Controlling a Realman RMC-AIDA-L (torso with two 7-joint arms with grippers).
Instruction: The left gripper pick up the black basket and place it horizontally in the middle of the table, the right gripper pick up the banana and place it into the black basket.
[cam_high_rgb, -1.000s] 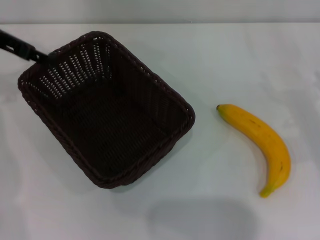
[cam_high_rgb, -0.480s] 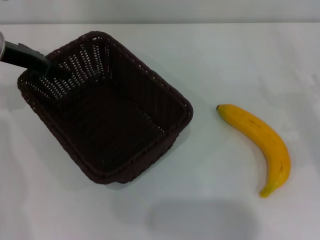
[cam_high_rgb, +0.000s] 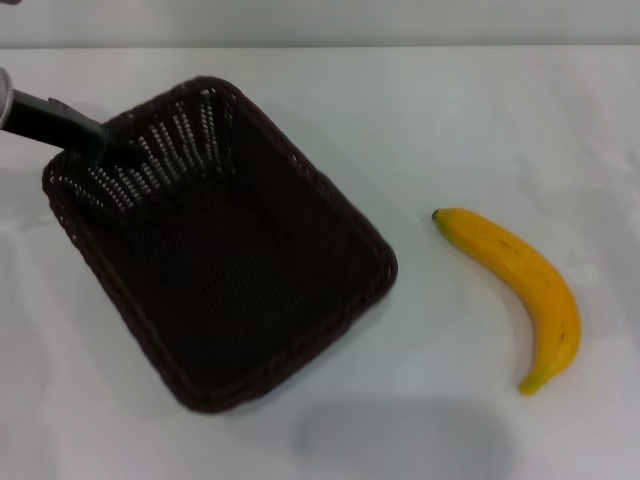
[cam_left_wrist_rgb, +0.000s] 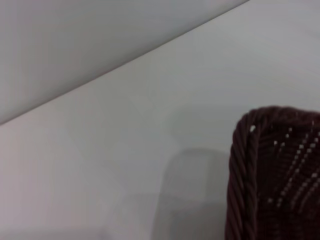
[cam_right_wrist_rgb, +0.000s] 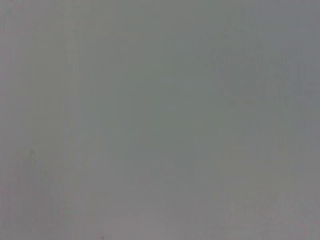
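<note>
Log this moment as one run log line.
left gripper: at black basket far-left rim | basket: diagonal | banana: on table, right of basket | right gripper: unseen

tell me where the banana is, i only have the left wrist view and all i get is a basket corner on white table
Observer: In the head view the banana lies on the table to the right of the black basket, clear of it.
Operator: anything inside the basket
Observer: No, its inside is empty.
Operator: where's my left tool on it
Observer: The left tool is at the rim of the basket's far left corner.
</note>
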